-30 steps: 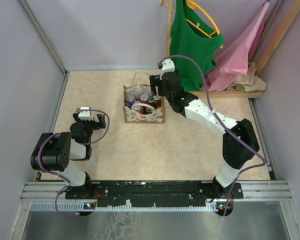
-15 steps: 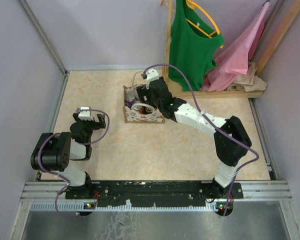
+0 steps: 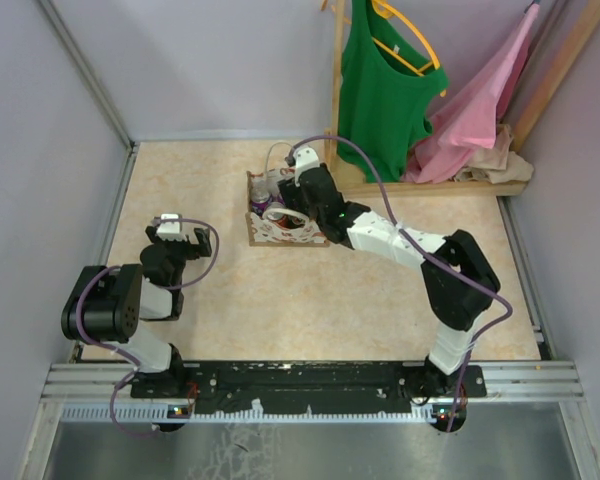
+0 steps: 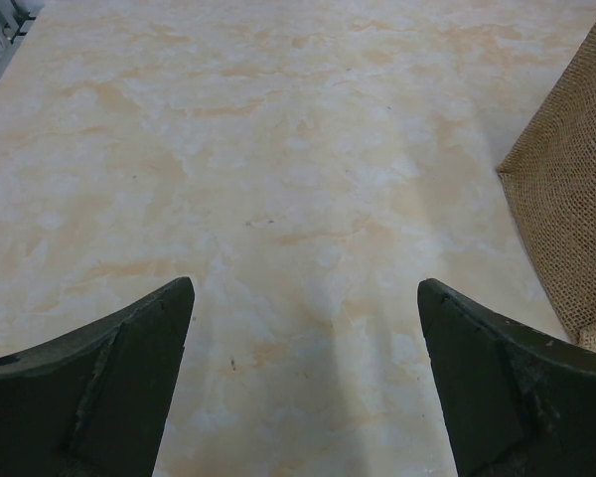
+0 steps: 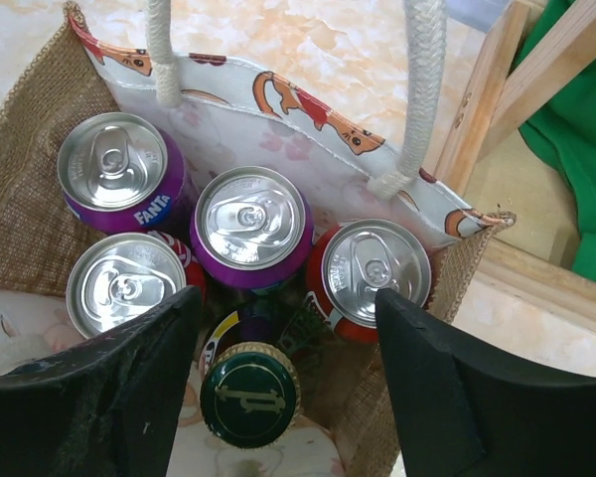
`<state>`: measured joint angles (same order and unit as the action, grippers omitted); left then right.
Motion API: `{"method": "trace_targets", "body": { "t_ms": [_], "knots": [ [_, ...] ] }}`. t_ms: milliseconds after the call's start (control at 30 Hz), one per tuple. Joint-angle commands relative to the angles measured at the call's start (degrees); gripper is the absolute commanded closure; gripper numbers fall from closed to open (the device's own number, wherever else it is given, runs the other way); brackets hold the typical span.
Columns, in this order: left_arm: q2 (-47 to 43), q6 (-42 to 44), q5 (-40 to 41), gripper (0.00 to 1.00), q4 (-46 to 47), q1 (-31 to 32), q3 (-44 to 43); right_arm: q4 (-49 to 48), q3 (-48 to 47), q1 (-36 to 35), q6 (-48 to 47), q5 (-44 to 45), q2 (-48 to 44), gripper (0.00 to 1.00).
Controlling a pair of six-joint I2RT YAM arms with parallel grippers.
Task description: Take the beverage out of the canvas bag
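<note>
Swung left since a second ago, from beside the canvas bag to right above its mouth: right arm, right jaws spread wide, gripping nothing, one on each side of a dark bottle with a green and gold crown cap. Left arm unchanged, folded near its base, left jaws wide apart and empty above bare table. Table smooth and matt, marbled cream and tan; pale lilac walls round it; wooden rack at the back with a green top and pink cloth. Bag of coarse brown burlap at the ends, glossy white sides printed with orange-red animal shapes, twisted white rope handles. Inside, upright and packed close: four cans with round silver lids, two of them purple, plus the bottle
</note>
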<state>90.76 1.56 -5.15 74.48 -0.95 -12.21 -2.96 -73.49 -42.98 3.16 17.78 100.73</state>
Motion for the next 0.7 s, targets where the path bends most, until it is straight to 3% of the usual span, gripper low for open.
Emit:
{"method": "trace_targets", "body": {
  "t_ms": [0,200,300,367,467,667],
  "knots": [
    [0.5,0.3,-0.1,0.0,0.8,0.2,-0.7,-3.7,-0.2,-0.3,-0.3,1.2,1.1,0.32],
    [0.5,0.4,-0.1,0.0,0.8,0.2,-0.8,-4.4,0.3,-0.3,0.0,1.2,2.3,0.41],
    [0.5,0.4,-0.1,0.0,0.8,0.2,-0.7,-4.8,0.6,-0.3,0.1,1.4,2.9,0.52],
    [0.5,0.4,-0.1,0.0,0.8,0.2,-0.7,-4.7,0.5,-0.3,0.0,1.6,3.4,0.65],
    [0.5,0.3,-0.1,0.0,0.7,0.2,-0.7,-4.6,0.3,-0.4,0.0,1.9,3.8,1.0],
    [0.5,0.3,-0.1,0.0,0.8,0.2,-0.7,-6.8,-0.3,-0.9,-3.0,2.9,2.9,1.0]
  ]
}}
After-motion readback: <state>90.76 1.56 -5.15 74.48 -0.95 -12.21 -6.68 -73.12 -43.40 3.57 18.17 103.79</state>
